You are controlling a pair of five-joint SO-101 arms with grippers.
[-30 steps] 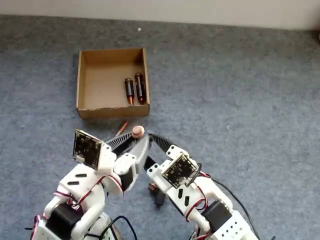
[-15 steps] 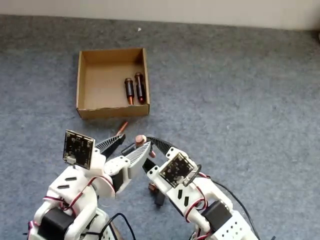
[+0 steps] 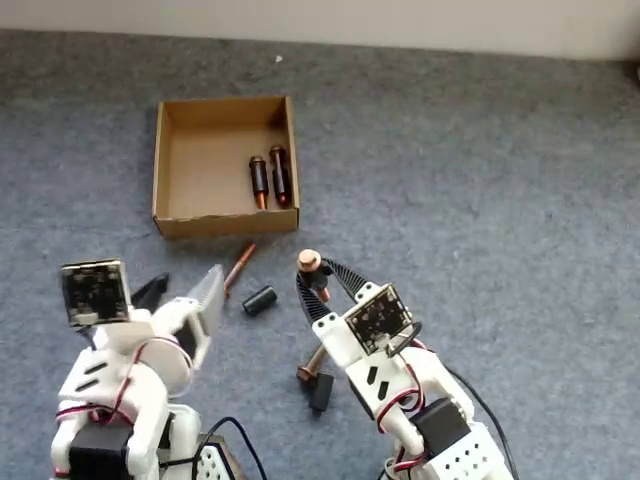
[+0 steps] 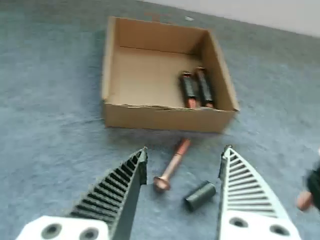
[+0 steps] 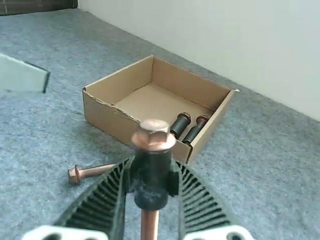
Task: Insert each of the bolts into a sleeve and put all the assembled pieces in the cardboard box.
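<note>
The right tool (image 5: pixel 152 167) is pinching a black sleeve (image 5: pixel 151 196) with a copper bolt (image 5: pixel 153 135) standing through it. The bolt's hex head is uppermost and its shank pokes out below. The pair is held upright above the grey counter (image 3: pixel 480 180), a little nearer than the cardboard box (image 3: pixel 225 224) and to the right of its near right corner.

The left tool (image 4: pixel 185 151) is spread wide and holds nothing. It hangs at the near left, pointing towards the box.

A loose bolt (image 4: pixel 172 164) lies on the counter just beside the box's near wall, with its head towards the arms. A loose sleeve (image 4: pixel 200 194) lies on its side just right of that head, apart from it.

Inside the box, two finished pieces (image 3: pixel 270 178) lie side by side against the right wall.

Nearer, beside the right arm, a second bolt (image 3: pixel 308 368) and a second sleeve (image 3: pixel 322 392) lie close together on the counter.
</note>
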